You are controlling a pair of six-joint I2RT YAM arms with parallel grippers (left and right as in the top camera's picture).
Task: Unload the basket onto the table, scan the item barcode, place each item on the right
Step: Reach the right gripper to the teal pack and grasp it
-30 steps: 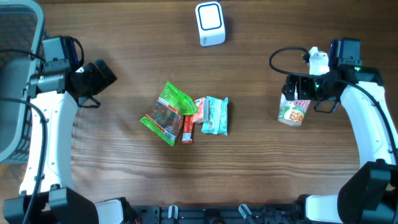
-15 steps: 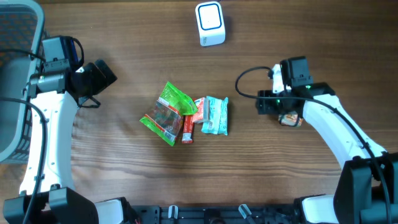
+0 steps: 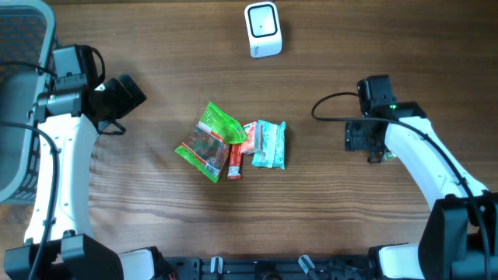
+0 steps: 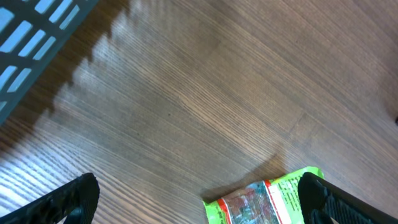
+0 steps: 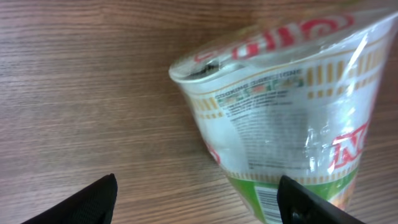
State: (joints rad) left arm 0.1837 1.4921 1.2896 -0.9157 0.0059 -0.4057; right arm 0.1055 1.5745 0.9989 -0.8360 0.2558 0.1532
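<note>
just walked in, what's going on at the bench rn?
The right gripper is down over a cup noodle that appears to lie on its side on the table. The fingers are spread to either side and not clamped. The left gripper hangs open at the left, holding nothing. A green packet, red stick pack and teal packet sit mid-table. Nothing is at the white scanner yet.

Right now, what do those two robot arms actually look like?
Both are white curved shells with black joints: the left arm, the right arm. Each ends in black fingers. A black cable loops beside the right wrist.
</note>
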